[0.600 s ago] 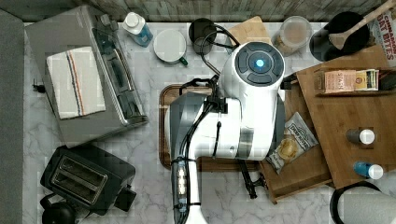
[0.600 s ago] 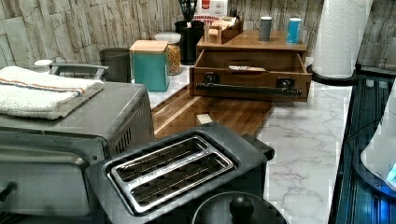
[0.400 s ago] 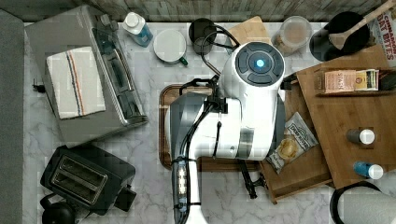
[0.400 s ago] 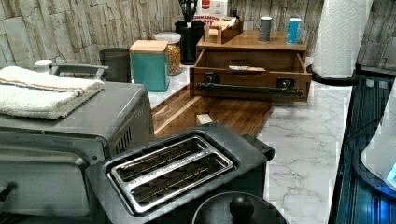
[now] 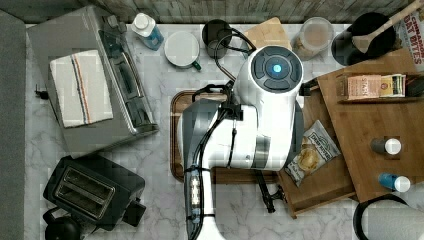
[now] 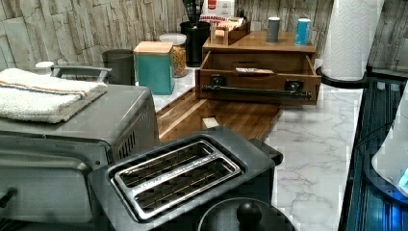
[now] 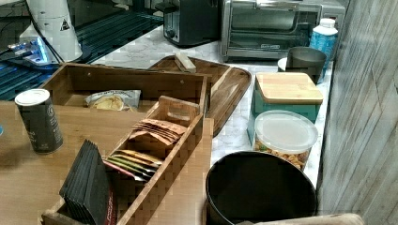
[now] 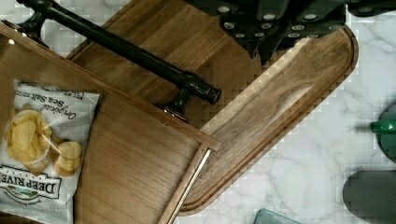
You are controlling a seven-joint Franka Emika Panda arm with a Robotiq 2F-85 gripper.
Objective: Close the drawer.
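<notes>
One wide brown wooden drawer stands pulled out at the left view's far desk end; the claw is closed. Approach underway; pushing its black bar handle comes next.

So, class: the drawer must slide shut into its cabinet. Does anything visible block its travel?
Nothing visible does. The drawer stands open, and the chip bag lies flat inside it, below the rims. The serving tray lies in front of the handle, not along the closing path.
</notes>
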